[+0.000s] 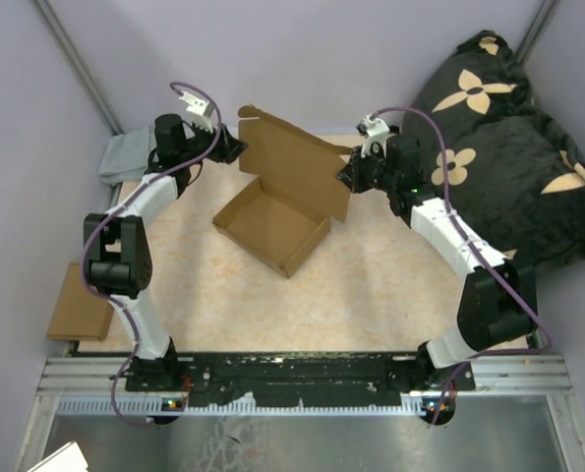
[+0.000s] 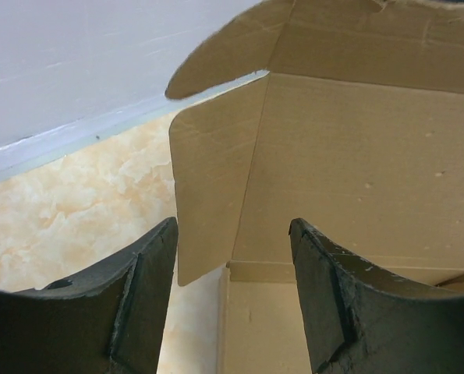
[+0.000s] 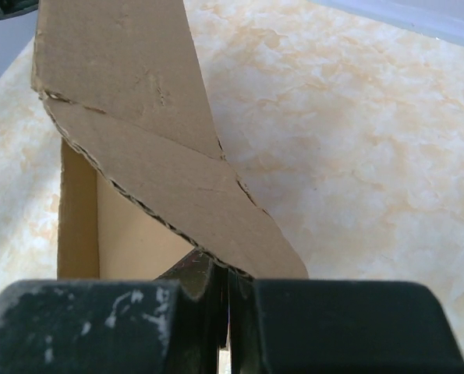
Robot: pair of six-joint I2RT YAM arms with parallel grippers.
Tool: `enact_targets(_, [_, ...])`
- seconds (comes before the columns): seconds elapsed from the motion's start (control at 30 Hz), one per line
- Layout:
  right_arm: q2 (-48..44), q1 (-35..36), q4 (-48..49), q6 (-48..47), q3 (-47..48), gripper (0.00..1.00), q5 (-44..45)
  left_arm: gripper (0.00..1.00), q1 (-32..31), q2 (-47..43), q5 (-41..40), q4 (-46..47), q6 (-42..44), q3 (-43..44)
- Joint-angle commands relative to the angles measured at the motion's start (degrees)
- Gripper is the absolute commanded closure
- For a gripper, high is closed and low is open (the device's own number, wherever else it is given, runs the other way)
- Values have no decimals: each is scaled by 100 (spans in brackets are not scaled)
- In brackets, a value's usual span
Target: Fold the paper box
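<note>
The paper box (image 1: 272,224) lies mid-table as a shallow brown tray, with its lid (image 1: 294,157) raised behind it. My left gripper (image 1: 235,147) is at the lid's far left corner. In the left wrist view it (image 2: 232,226) stands open, and the lid's rounded side flap (image 2: 208,187) hangs just ahead of the gap, touching neither finger. At the lid's right edge is my right gripper (image 1: 349,175). In its own view it (image 3: 230,273) is shut, its tips against the edge of a folded flap (image 3: 177,187). No cardboard shows between those fingers.
A black cushion with tan flowers (image 1: 508,147) fills the back right corner. Folded grey cloth (image 1: 125,155) lies at the back left. A smaller flat cardboard rectangle (image 1: 81,303) sits beyond the table's left edge. Lilac walls close in the sides and back.
</note>
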Motion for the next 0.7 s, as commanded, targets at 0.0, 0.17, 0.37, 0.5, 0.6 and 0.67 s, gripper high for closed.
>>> enact_targets(0.0, [-223,-376,651,-70,-29,100,-904,34,65,-298,85,298,52,-270])
enact_targets(0.17, [13,-917,827,79,33,100,-2410,34,149,-439,107,369,134,-608])
enact_targets(0.37, [469,-1089,-106,-608,599,100,-3479,34,173,-541,289,479,20,-712])
enact_targets(0.5, [776,-1089,-213,-616,781,100,-4179,34,175,-586,391,506,32,-772])
enact_targets(0.6, [1077,-1084,-383,-676,930,100,-4668,34,180,-451,370,508,57,-741])
enact_targets(0.67, [1173,-1087,-439,-683,961,100,-4900,34,180,-353,416,502,33,-687])
